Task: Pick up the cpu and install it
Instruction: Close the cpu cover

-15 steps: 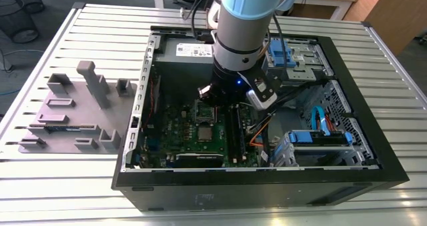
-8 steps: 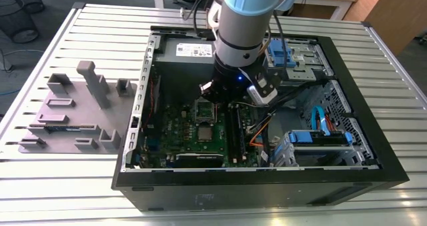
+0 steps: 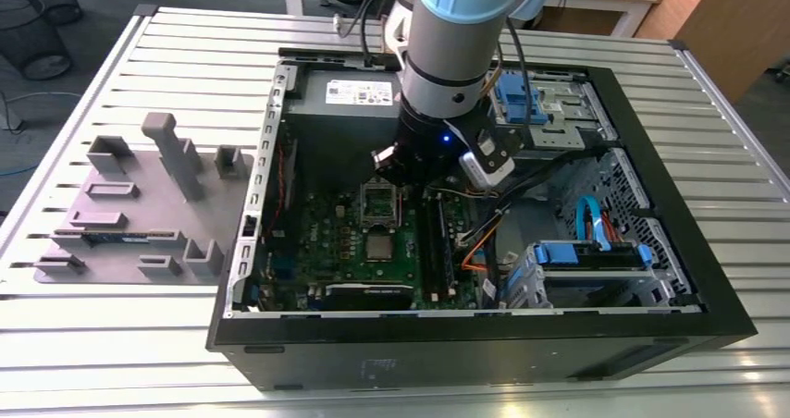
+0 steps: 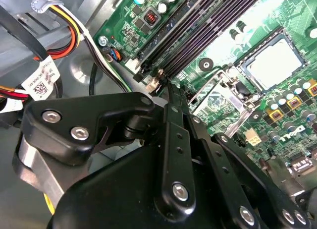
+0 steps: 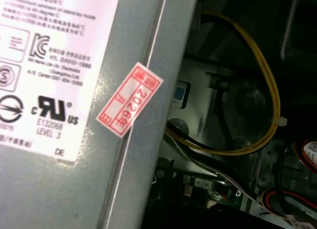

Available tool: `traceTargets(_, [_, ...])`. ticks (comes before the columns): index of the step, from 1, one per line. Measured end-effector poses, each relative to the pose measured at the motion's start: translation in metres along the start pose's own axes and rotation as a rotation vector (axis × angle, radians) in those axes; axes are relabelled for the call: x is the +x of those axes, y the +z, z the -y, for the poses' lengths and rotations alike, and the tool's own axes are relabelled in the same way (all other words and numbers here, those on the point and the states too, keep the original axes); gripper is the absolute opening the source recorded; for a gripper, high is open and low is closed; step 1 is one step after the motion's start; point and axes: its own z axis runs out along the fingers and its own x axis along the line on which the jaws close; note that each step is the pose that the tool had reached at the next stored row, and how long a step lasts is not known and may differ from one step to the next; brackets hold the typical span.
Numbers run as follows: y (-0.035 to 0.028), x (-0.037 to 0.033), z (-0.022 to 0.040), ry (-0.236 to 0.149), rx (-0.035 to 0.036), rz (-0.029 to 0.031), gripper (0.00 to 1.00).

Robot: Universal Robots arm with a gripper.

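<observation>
The cpu (image 3: 379,245) is a small silvery square lying flat in its socket on the green motherboard (image 3: 327,242); in the second wrist view the cpu (image 4: 275,65) sits inside the metal frame. The socket's hinged lid (image 4: 214,97) stands open beside it, on the side nearer my gripper. My gripper (image 3: 398,171) hangs inside the case, just above the board beyond the open lid (image 3: 380,201). Its black fingertips (image 4: 170,97) are drawn together and hold nothing, with the gripper (image 4: 169,90) poised near the end of the memory slots (image 4: 198,30).
The open black computer case (image 3: 691,205) lies on a slatted metal table (image 3: 185,48). A grey power-supply box (image 5: 59,115) fills the case's far end, with loose cables (image 5: 270,100) beside it. Blue drive bays (image 3: 590,254) sit on the exterior view's right, a grey parts fixture (image 3: 136,205) on its left.
</observation>
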Motion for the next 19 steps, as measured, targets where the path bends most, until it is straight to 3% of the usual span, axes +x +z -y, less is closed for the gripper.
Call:
traceTargets(4, [0.0003,-0.0001,0.0000,-0.007,0.0001,-0.0005,0.11])
traceTargets(9, [0.0018,-0.0002,-0.0003,-0.057,-0.0003,-0.0029,0.11])
traceTargets(19, [0.0022,-0.0003,-0.0028,-0.057,-0.0004,-0.0029,0.11])
